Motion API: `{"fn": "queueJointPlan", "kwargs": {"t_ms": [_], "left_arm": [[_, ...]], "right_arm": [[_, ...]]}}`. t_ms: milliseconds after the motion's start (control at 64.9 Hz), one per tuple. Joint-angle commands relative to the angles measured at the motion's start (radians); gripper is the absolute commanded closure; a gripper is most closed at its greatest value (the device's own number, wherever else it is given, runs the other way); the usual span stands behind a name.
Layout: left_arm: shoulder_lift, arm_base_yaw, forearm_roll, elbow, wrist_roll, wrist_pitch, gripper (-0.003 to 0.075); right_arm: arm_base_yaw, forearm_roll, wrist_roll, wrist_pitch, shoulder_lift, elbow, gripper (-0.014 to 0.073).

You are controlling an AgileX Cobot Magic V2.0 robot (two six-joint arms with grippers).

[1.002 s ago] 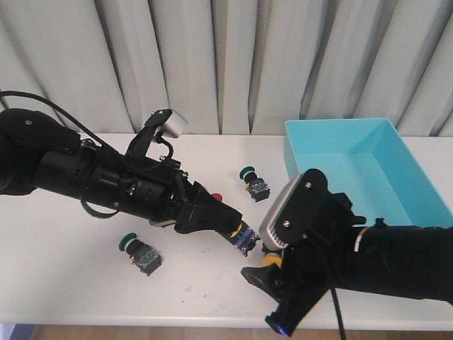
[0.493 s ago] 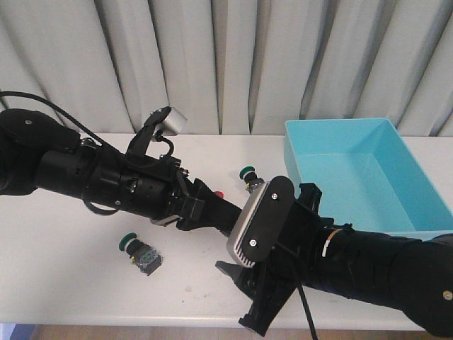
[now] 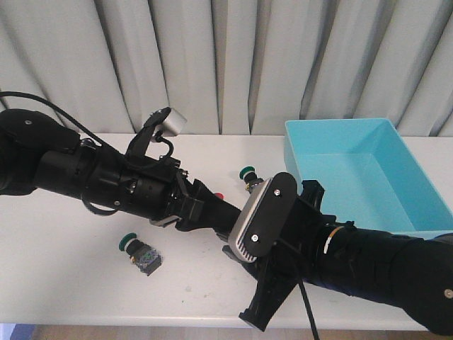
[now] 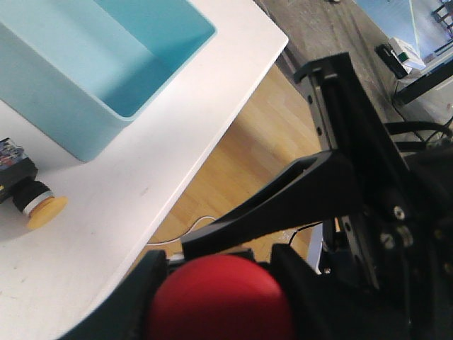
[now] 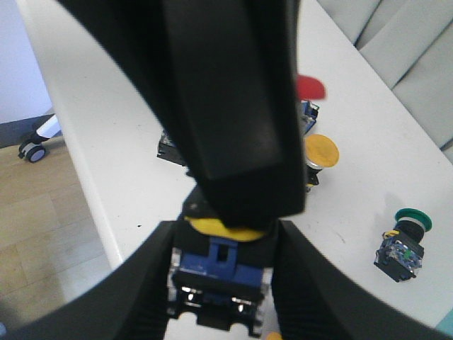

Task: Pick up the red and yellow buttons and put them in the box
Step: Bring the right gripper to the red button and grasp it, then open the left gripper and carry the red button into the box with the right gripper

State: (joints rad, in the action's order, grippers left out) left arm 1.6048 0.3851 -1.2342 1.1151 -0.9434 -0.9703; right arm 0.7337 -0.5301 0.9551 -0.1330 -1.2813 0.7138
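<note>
The left tool [image 4: 219, 283] is clamped on a red button [image 4: 221, 296], its round cap facing the wrist camera, so the long axis runs along the fingers. The right tool [image 5: 221, 273] closes on the other end of the same button, blue-and-black body toward the camera, red cap pointing away down the fingers.

In the front view both arms cross at desk [image 3: 71, 269] centre, and the right arm's wrist hides both tools. Loose switches lie nearby: a green button [image 3: 139, 253] at 9 o'clock from the arms' crossing and another green one [image 3: 247, 172] at 12 o'clock. The right wrist view shows a yellow button [image 5: 318, 154] lying on its side (the held red cap just beside it in view).

The box [image 3: 354, 166] sits at 2 o'clock; what shows of its inside is bare.
</note>
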Motion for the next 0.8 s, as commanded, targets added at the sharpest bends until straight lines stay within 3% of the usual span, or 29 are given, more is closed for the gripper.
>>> {"fn": "queueJointPlan", "kwargs": {"t_ms": [0,154,431,647,786], "left_arm": [[-0.038,0.003,-0.08,0.023,0.001,-0.016,0.0534],[-0.038,0.003,-0.08,0.023,0.001,-0.015,0.0464],[-0.038,0.003,-0.032,0.024,-0.035,-0.017,0.0185],[-0.038,0.003,0.065,0.024,-0.034,0.011,0.0155],[-0.038,0.003,0.09,0.024,-0.034,0.011,0.0155]], "right_arm": [[0.001,-0.001,0.011,0.029,0.02,0.031,0.0409],[0.001,-0.002,0.009,0.029,0.02,0.031,0.0421],[0.001,-0.009,0.008,0.014,0.02,0.031,0.0419],[-0.002,-0.023,0.006,0.0,0.02,0.031,0.0416],[-0.065,-0.023,-0.038,-0.011,0.02,0.031,0.0414]]}}
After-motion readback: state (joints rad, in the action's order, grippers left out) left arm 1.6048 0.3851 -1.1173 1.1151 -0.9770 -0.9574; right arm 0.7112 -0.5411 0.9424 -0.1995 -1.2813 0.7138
